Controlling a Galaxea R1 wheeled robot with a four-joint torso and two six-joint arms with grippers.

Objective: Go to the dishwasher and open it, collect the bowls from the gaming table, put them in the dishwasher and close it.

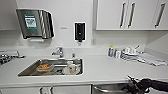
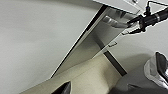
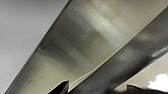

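**At the dishwasher handle, below the worktop's front edge**

I face a white worktop [image 1: 105,68] set against a white wall. A steel sink [image 1: 51,67] is sunk into its left half, with dishes inside and a tap [image 1: 58,52] at its back edge. Near the back right corner stand a small bottle [image 1: 110,51] and a stack of white crockery [image 1: 130,54], with a folded cloth [image 1: 151,59] beside them. On the wall hang a towel dispenser [image 1: 35,23] and a dark soap dispenser [image 1: 80,31]; white cabinets [image 1: 130,15] hang at upper right.

The dishwasher [image 1: 110,88] sits under the worktop's front edge, right of the sink; its steel front and bar handle [image 3: 130,62] show close in my right wrist view. My right gripper [image 1: 132,86] is at the handle, just below the front edge, the arm reaching in from the right. Whether its fingers are spread or closed on the bar I cannot tell. My left wrist view shows the right gripper against the dishwasher front, seen from the side, with pale floor [image 2: 87,75] below.
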